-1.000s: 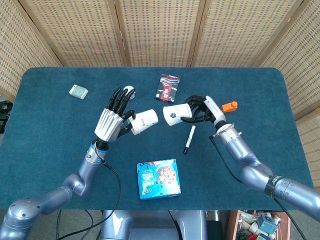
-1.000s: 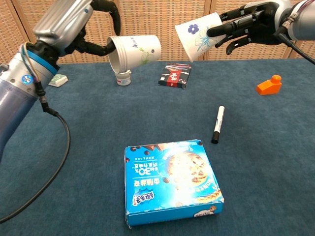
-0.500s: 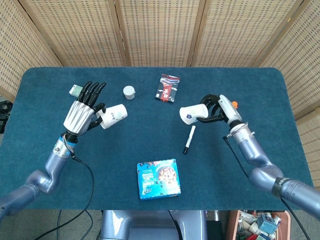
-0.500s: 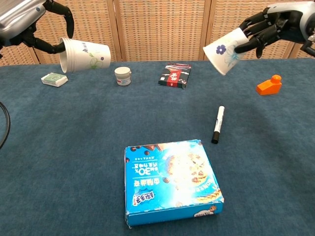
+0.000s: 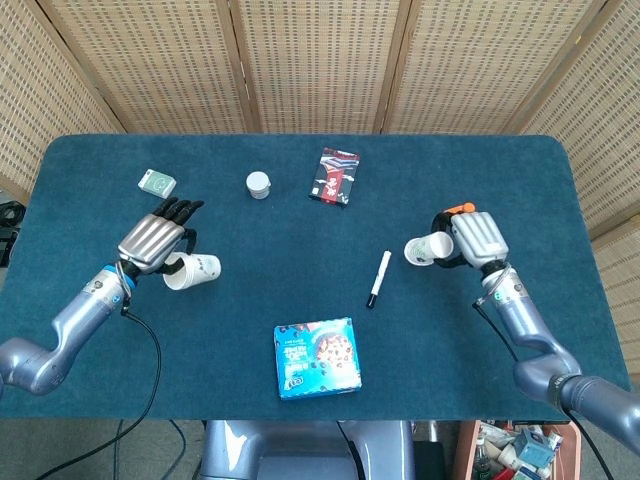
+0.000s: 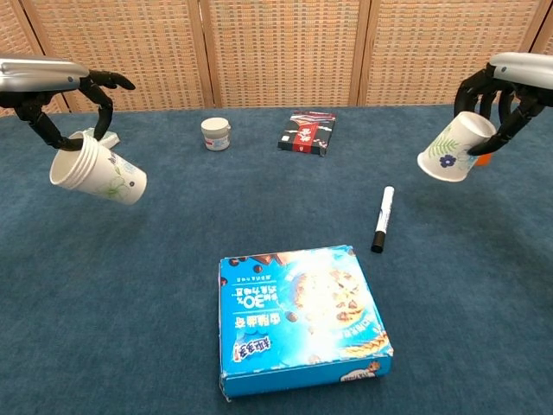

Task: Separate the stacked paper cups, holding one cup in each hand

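cup separation, late stage. over the last second the two hands have drawn apart from the frame centre toward opposite edges and have come lower; the cups, a moment ago nearly mouth to base, now sit well apart. the separation itself thus appears complete, with a stack of cups in the left hand and one cup in the right.

the left hand (image 5: pixel 153 240), at the left of the head view, grips the left stack (image 5: pixel 191 271) at its rim from above; the stack hangs tilted below the fingers, clear of the counter (image 5: pixel 300 230) in the chest view. the right hand (image 5: pixel 474 239), at the right, closes around the right cup (image 5: pixel 426 249), whose mouth points toward the frame centre, just right of the marker (image 5: pixel 378 278). the biscuit box (image 5: pixel 317 357) lies lower centre.
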You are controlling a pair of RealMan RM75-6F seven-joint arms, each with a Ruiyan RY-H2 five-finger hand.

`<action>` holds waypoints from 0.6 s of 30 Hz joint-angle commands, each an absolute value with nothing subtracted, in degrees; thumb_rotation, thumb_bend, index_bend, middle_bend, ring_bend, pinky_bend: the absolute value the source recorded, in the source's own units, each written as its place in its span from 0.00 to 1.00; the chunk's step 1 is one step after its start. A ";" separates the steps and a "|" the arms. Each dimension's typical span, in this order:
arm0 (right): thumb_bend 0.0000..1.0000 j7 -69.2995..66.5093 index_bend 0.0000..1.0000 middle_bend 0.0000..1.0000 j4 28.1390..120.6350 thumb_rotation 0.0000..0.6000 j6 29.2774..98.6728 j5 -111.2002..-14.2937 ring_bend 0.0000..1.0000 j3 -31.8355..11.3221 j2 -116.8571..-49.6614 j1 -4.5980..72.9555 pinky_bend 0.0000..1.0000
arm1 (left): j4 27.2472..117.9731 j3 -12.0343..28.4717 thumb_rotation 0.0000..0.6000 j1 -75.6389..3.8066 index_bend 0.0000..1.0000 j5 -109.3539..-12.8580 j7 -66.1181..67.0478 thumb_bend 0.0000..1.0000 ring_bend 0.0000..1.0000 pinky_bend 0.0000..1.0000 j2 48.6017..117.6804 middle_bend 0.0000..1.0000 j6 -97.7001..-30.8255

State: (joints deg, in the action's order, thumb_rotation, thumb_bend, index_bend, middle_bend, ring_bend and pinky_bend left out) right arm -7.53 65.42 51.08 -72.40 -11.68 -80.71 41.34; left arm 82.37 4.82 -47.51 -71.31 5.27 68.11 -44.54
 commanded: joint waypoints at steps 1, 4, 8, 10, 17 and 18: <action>0.03 -5.40 0.05 0.04 65.61 1.00 50.79 -73.09 0.06 -10.44 -80.01 40.96 0.20 | 83.24 4.91 1.00 -48.20 0.00 -67.82 8.86 0.36 0.00 0.00 68.08 0.00 -43.63; 0.00 -3.80 0.00 0.00 67.28 1.00 51.69 -72.89 0.00 -10.49 -79.02 40.46 0.12 | 83.62 5.24 1.00 -48.14 0.00 -66.41 10.41 0.27 0.00 0.00 68.24 0.00 -44.14; 0.00 -1.41 0.00 0.00 71.10 1.00 55.02 -73.25 0.00 -10.72 -76.66 38.96 0.11 | 85.24 6.02 1.00 -47.61 0.00 -65.02 11.20 0.27 0.00 0.00 67.24 0.00 -45.48; 0.00 -1.17 0.00 0.00 73.44 1.00 57.30 -74.23 0.00 -10.58 -75.19 37.80 0.10 | 86.49 6.39 1.00 -47.06 0.00 -64.64 11.06 0.27 0.00 0.00 66.21 0.00 -46.40; 0.00 -3.35 0.00 0.00 80.43 1.00 65.99 -78.76 0.00 -8.48 -70.18 32.08 0.06 | 90.93 7.25 1.00 -42.93 0.00 -66.44 7.36 0.27 0.00 0.00 61.48 0.00 -52.55; 0.00 -4.05 0.00 0.00 81.33 1.00 67.97 -79.84 0.00 -7.84 -69.39 30.70 0.05 | 91.96 7.17 1.00 -41.67 0.00 -67.28 6.24 0.26 0.00 0.00 60.48 0.00 -54.25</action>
